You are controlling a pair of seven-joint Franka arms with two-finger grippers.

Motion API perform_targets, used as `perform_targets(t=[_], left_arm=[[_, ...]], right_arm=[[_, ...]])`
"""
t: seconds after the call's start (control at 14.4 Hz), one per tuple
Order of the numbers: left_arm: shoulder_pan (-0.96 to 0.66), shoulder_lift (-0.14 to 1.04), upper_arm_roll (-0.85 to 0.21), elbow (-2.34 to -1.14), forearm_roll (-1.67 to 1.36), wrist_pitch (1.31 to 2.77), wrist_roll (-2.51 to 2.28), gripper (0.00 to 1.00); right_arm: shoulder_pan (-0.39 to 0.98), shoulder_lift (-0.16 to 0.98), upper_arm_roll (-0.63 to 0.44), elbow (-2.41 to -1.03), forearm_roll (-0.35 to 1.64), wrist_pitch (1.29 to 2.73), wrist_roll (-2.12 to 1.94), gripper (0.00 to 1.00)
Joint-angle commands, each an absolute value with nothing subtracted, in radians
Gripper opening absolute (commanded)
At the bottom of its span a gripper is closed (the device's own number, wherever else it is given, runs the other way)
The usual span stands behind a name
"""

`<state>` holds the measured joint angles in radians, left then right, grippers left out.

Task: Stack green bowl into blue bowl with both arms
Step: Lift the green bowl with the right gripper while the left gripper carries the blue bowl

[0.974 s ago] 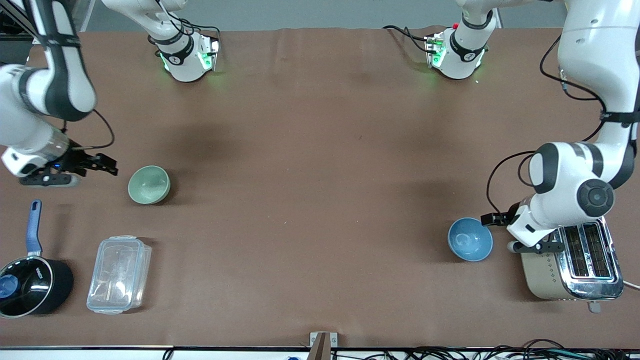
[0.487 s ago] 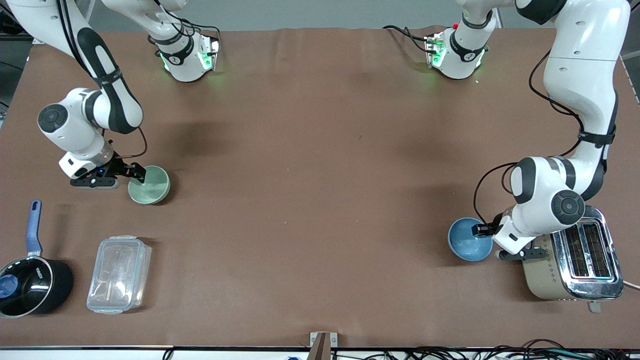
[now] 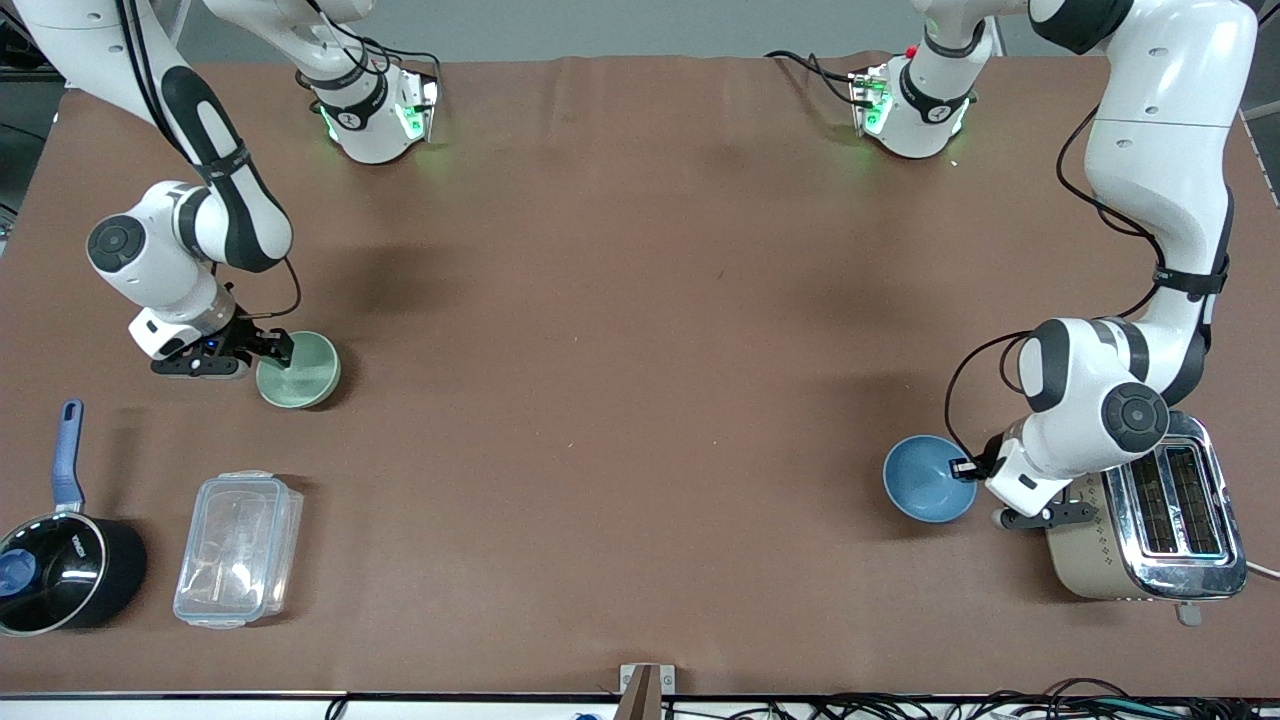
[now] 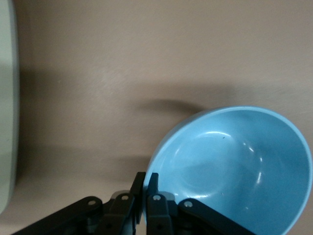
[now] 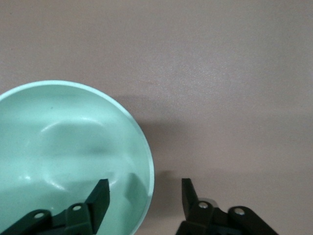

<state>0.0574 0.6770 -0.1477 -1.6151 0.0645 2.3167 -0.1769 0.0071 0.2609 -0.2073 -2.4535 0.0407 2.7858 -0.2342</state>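
The green bowl [image 3: 300,372] sits on the brown table toward the right arm's end. My right gripper [image 3: 278,349] is open and straddles its rim. In the right wrist view one of its fingers [image 5: 99,197] is inside the green bowl [image 5: 63,147] and the other is outside; my right gripper [image 5: 144,197] holds nothing. The blue bowl [image 3: 925,482] is toward the left arm's end, beside the toaster. My left gripper [image 3: 962,468] is shut on its rim. The left wrist view shows my left gripper [image 4: 145,188] pinching the edge of the blue bowl [image 4: 234,166], which looks tilted.
A chrome and beige toaster [image 3: 1150,535] stands right beside the blue bowl, under the left arm's wrist. A clear plastic container [image 3: 238,548] and a black saucepan with a blue handle [image 3: 60,565] lie nearer the front camera than the green bowl.
Both arms swung in to the bowls. The right gripper reached the green bowl's rim. The left gripper closed on the blue bowl's rim, and the bowl shifted slightly toward the table's middle.
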Motion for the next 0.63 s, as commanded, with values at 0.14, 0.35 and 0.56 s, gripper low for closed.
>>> perform_targets(t=[0.14,0.35,0.56], left_arm=[[0.051,0.591,-0.346,-1.615,0.077,2.208,-0.445,0.00],[-0.050,0.592,-0.442,-1.611,0.091,2.198,-0.732,0.00],[-0.239,0.638,-0.434,-1.579,0.087,2.200,-0.918,0.00]], right_arm=[[0.029,0.267,-0.196,-2.474,0.118,2.792,-0.227,0.56],[0.037,0.268,-0.196,-2.476,0.130,2.789,-0.229,0.38],[0.035,0.264,-0.196,-2.473,0.130,2.783,-0.229,0.00]])
